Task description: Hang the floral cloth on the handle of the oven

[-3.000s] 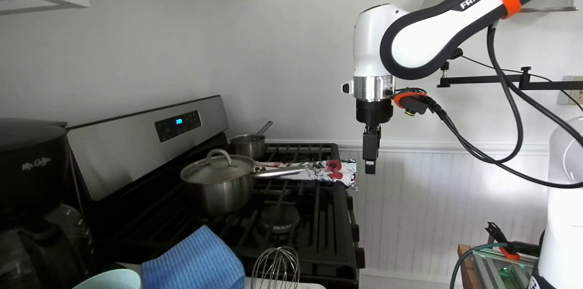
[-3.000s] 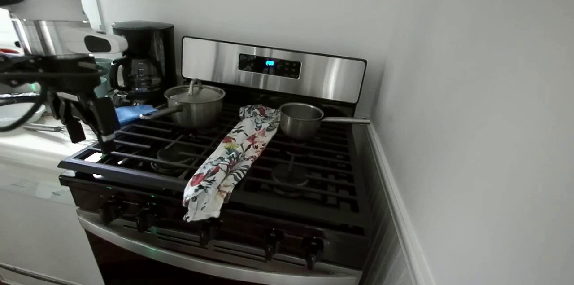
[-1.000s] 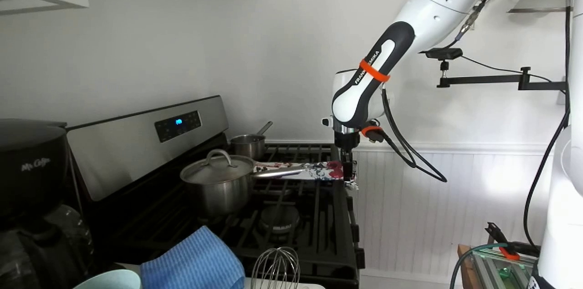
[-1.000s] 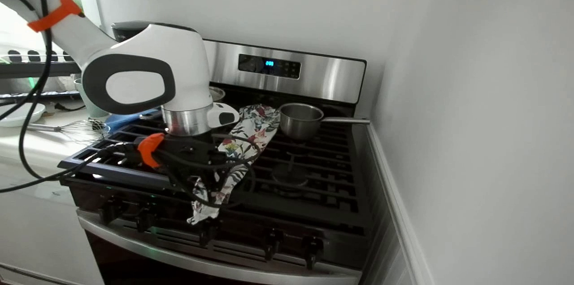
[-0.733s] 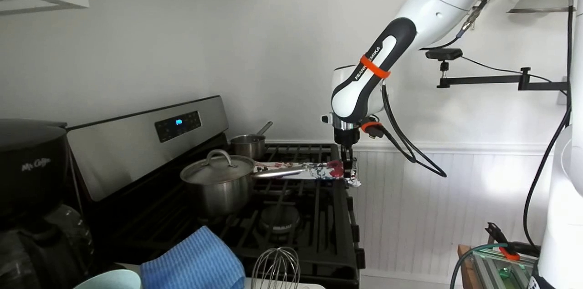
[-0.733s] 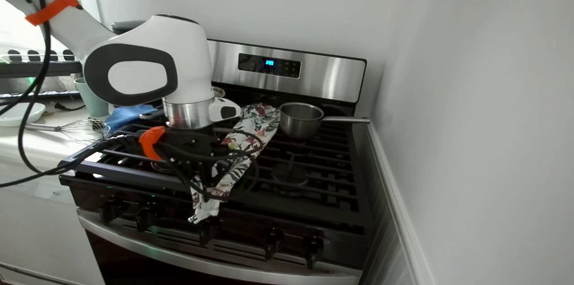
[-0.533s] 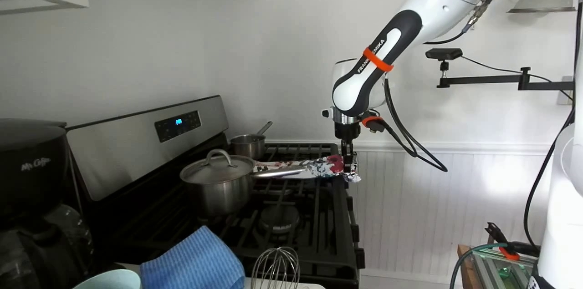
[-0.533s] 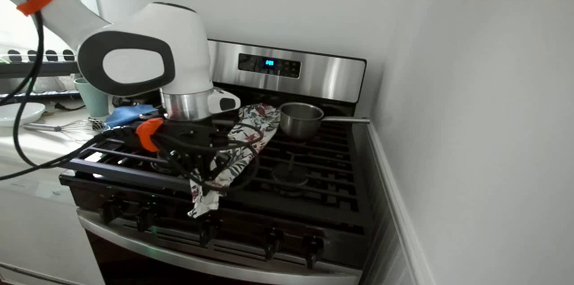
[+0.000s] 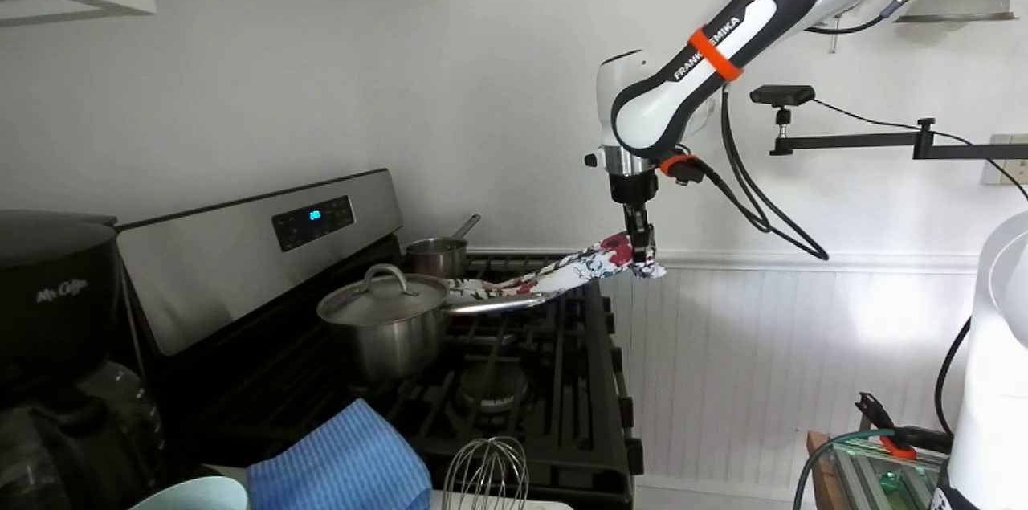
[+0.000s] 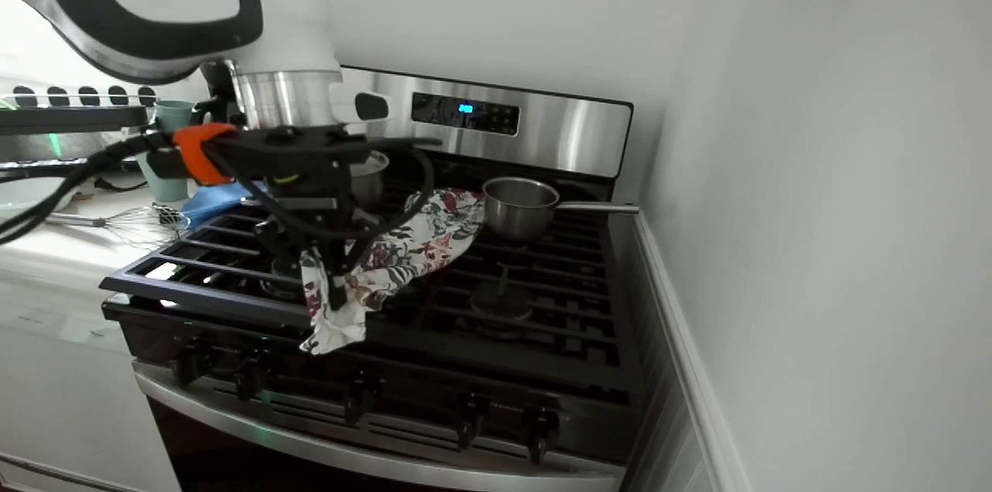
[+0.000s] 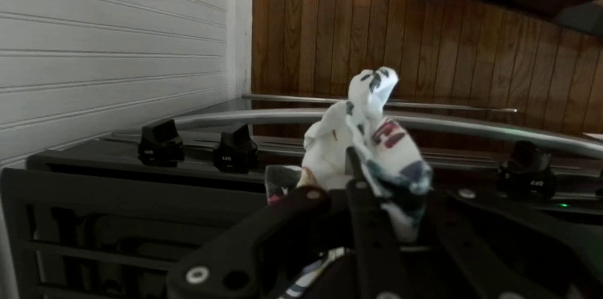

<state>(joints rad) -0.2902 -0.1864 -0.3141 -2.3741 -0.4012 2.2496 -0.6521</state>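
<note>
The floral cloth (image 9: 566,275) is white with red, blue and green flowers. My gripper (image 9: 640,253) is shut on its front end, holding it above the cooktop's front edge. In an exterior view the cloth (image 10: 442,232) slopes back from my gripper (image 10: 337,294) to the grates, where its far end rests. Bunched cloth (image 11: 325,148) stands out on both sides of the fingers in the wrist view, and a loose tip hangs free. The oven (image 10: 589,135) shows its steel back panel. Its curved handle (image 10: 271,436) runs along the front, below the knobs; the handle (image 11: 282,116) crosses beyond the cloth in the wrist view.
A lidded pot (image 9: 385,341) has its long handle (image 9: 498,303) beside the cloth. A small saucepan (image 10: 519,213) sits next to the cloth's far end. Several knobs (image 11: 235,148) stick out at the front. A blue cloth (image 9: 341,458) and a whisk (image 9: 486,474) lie beside the oven.
My gripper came down onto the cloth's front end and took hold of it. Since half a second ago it has risen and drawn slightly away from the back panel, lifting that end.
</note>
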